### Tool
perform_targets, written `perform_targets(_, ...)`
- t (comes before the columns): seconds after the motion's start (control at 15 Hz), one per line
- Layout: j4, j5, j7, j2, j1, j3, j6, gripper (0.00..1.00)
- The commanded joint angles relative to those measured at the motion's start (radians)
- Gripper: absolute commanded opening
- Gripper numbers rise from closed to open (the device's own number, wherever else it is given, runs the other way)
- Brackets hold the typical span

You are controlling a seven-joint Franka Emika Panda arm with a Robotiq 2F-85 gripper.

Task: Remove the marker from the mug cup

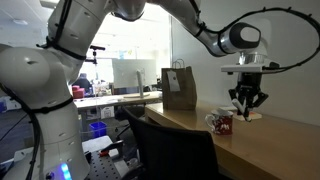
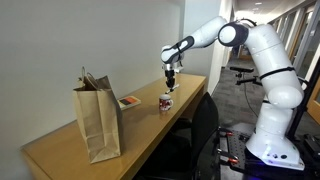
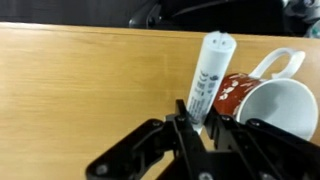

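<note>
In the wrist view my gripper (image 3: 197,115) is shut on the lower end of the marker (image 3: 212,70), a whitish stick with printed text that points away from me over the wooden table. The mug cup (image 3: 272,108), red and white patterned with a white inside and a side handle, stands just to the right of the marker; its inside looks empty. In both exterior views the gripper (image 1: 247,100) (image 2: 171,82) hangs a little above and beside the mug (image 1: 222,122) (image 2: 166,101). The marker shows there as a small white stick.
A brown paper bag (image 1: 180,88) (image 2: 98,120) stands on the long wooden table (image 3: 80,80). A flat red-and-white book (image 2: 128,102) lies between the bag and the mug. A dark office chair (image 1: 170,150) stands at the table's front edge.
</note>
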Motion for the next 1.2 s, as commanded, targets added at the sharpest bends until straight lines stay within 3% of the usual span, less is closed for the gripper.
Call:
perform_targets(0.0,0.017,-0.018,0.084,0.019,0.015,-0.023,0.017,0.06)
perform_targets(0.2,0.029,-0.026,0.105,0.021,0.018,-0.024,0.015,0.06)
perform_targets(0.27,0.031,-0.032,0.107,0.018,0.02,-0.025,0.017,0.44)
perform_targets(0.8,-0.004,-0.073,0.156,-0.076,0.039,-0.024,-0.018,0.99)
perform_targets(1.13,-0.105,-0.046,0.162,-0.245,0.084,-0.003,-0.066,1.0)
